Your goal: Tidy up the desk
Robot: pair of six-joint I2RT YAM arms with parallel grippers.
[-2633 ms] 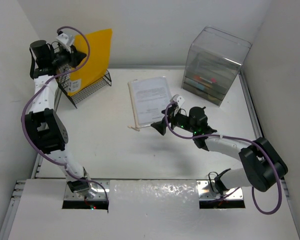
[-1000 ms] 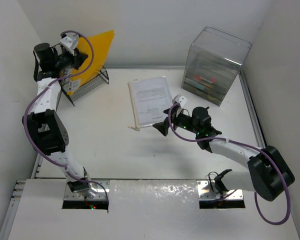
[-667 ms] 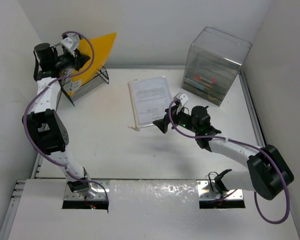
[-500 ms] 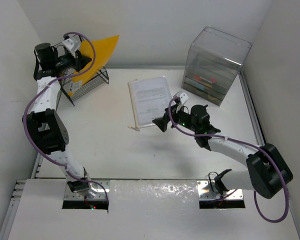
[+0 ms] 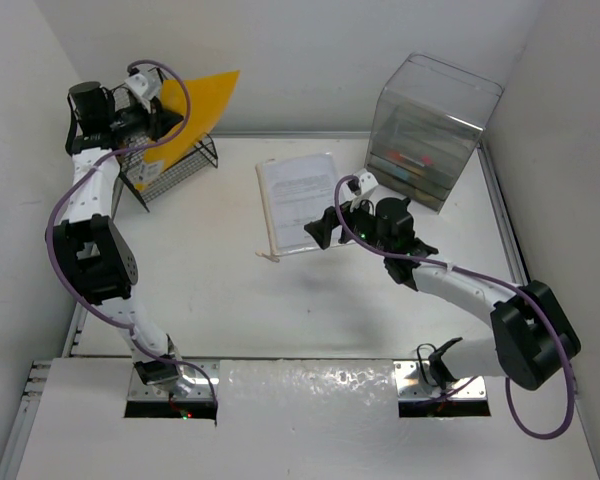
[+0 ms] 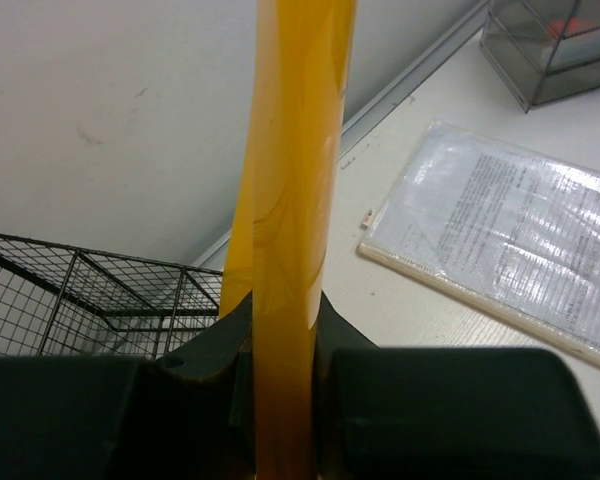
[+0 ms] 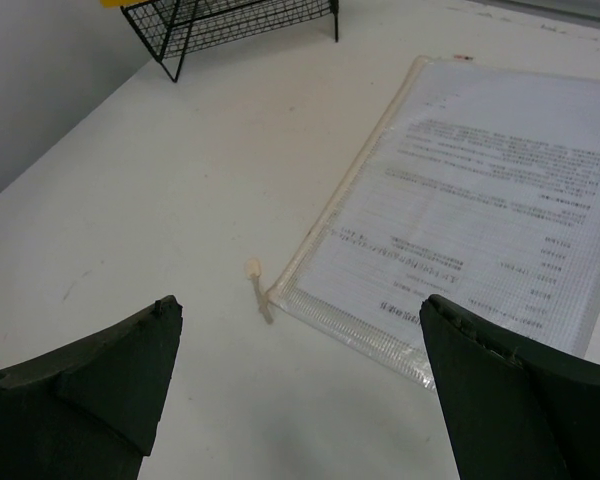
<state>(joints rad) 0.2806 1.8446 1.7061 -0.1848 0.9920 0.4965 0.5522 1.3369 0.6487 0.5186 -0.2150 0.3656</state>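
The right jaws gape wide, the document pouch (image 7: 480, 190) just ahead, long axis toward the far edge of the counter (image 5: 210, 280) — the left jaws clamp a yellow folder (image 6: 292, 150).

The top view looks steeply down from above and behind the arm bases, far enough back to take in the whole desk (image 5: 210, 280), with the rack (image 5: 175, 170) far left and the box (image 5: 435, 120) far right. The left wrist view sits high by the rack and faces right along the back wall, a folder (image 6: 290, 200) edge-on just before the lens. The right wrist view hangs low over the desk, facing its far left corner. All three share the sleeve (image 5: 300, 195) and the rack.
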